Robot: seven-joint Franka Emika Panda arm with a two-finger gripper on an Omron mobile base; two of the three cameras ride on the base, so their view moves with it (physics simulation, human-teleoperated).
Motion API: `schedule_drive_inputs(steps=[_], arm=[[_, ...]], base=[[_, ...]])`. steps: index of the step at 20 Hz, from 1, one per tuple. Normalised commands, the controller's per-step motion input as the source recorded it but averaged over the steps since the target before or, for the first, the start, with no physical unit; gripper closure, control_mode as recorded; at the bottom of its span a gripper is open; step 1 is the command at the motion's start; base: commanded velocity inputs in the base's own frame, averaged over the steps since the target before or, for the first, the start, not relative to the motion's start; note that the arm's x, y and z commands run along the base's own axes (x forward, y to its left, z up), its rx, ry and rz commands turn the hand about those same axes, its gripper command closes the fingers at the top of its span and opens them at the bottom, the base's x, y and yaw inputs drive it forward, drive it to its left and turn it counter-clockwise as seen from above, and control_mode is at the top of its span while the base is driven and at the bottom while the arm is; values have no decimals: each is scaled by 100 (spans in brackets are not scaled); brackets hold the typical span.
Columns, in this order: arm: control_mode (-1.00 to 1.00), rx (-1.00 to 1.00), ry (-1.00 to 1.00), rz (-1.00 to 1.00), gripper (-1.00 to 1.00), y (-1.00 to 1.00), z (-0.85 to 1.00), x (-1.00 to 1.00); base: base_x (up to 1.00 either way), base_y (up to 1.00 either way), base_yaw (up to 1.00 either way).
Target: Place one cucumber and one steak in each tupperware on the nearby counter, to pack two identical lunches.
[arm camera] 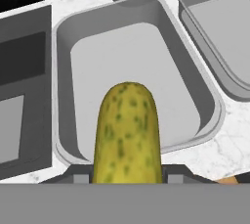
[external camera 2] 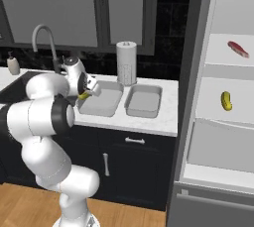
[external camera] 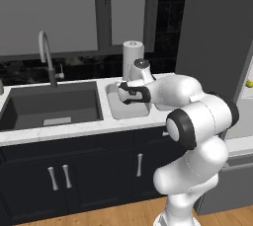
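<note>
The gripper [external camera 2: 85, 93] is closed on a cucumber [arm camera: 128, 135] above the near tupperware [arm camera: 66, 47]. A second tupperware [external camera 2: 143, 101] sits just beside it on the counter [external camera 2: 168, 114]. A paper-towel roll [external camera 2: 126, 63] stands behind; the sink [external camera: 49, 106] adjoins. A steak [external camera 2: 238, 49] and another cucumber [external camera 2: 226, 100] rest on fridge shelves.

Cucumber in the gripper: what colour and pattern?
Yellow-green with small dark speckles; the cucumber shows best in the hand view.
</note>
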Motion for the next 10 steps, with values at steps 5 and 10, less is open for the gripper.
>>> schedule_drive_inputs(steps=[5, 10], arm=[[-100, 0, 0, 0, 100, 2, -14, 14], [-100, 0, 0, 0, 100, 0, -9, 18]], base=[[0, 0, 0], [0, 0, 0]])
